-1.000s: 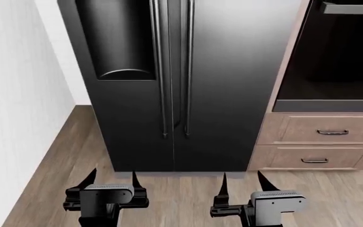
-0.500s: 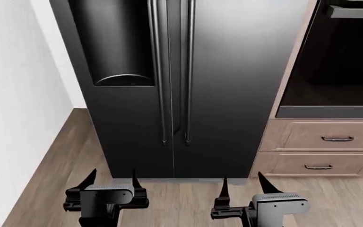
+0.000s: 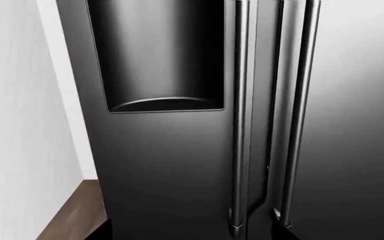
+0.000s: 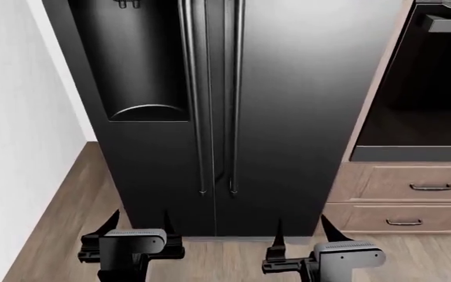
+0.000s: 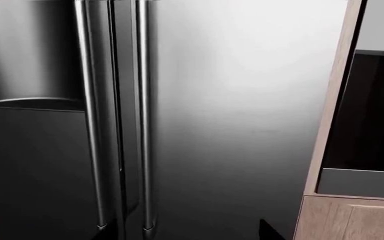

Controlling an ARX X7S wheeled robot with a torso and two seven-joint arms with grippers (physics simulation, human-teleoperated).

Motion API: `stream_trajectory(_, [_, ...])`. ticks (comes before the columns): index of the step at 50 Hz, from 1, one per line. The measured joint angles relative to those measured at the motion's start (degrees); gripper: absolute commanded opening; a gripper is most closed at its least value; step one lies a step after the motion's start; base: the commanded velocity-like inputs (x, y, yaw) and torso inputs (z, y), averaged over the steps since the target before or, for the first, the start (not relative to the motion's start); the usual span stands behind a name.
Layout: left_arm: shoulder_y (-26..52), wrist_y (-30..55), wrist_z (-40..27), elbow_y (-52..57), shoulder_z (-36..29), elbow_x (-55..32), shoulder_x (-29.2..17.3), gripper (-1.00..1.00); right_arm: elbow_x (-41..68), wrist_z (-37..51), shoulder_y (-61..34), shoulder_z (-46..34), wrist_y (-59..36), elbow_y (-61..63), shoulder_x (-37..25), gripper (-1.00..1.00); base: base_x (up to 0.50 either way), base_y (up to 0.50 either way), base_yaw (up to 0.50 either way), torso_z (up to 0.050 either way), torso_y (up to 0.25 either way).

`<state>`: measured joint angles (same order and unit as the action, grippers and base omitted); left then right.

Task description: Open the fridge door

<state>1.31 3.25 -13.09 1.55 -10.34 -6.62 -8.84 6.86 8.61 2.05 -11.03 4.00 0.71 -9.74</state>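
The fridge door point(image 4: 304, 106) is the wider glossy black panel on the right of the fridge, and it stands closed. Its long vertical bar handle point(image 4: 235, 100) runs beside the narrower door's handle point(image 4: 197, 100). Both my grippers hang low in front of the fridge, apart from it. My left gripper point(image 4: 139, 218) is open below the narrower door. My right gripper point(image 4: 300, 226) is open below the fridge door, right of the handle's lower end. The fridge door point(image 5: 245, 110) and its handle point(image 5: 143, 115) fill the right wrist view. The left wrist view shows that handle point(image 3: 299, 115) too.
The narrower door carries a dispenser recess point(image 4: 147, 76). A white wall point(image 4: 14, 117) stands close on the left. On the right are a dark oven door point(image 4: 429, 88) and wooden drawers point(image 4: 421, 188) with metal pulls. The floor point(image 4: 225, 258) is wood plank.
The fridge has grown larger and slid down in the head view, so the view has come closer to it. Both grippers keep their pose and stay open.
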Motion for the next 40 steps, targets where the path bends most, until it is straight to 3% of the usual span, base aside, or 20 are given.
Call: stream_trajectory(40, [0.1,-0.6,-1.3,-0.1,-1.4,-1.8,-1.3,1.00,0.6,1.9,-1.1,-1.8,-0.5,-0.5,-0.9,1.00,0.23,0.00,0.00,0.000,0.000])
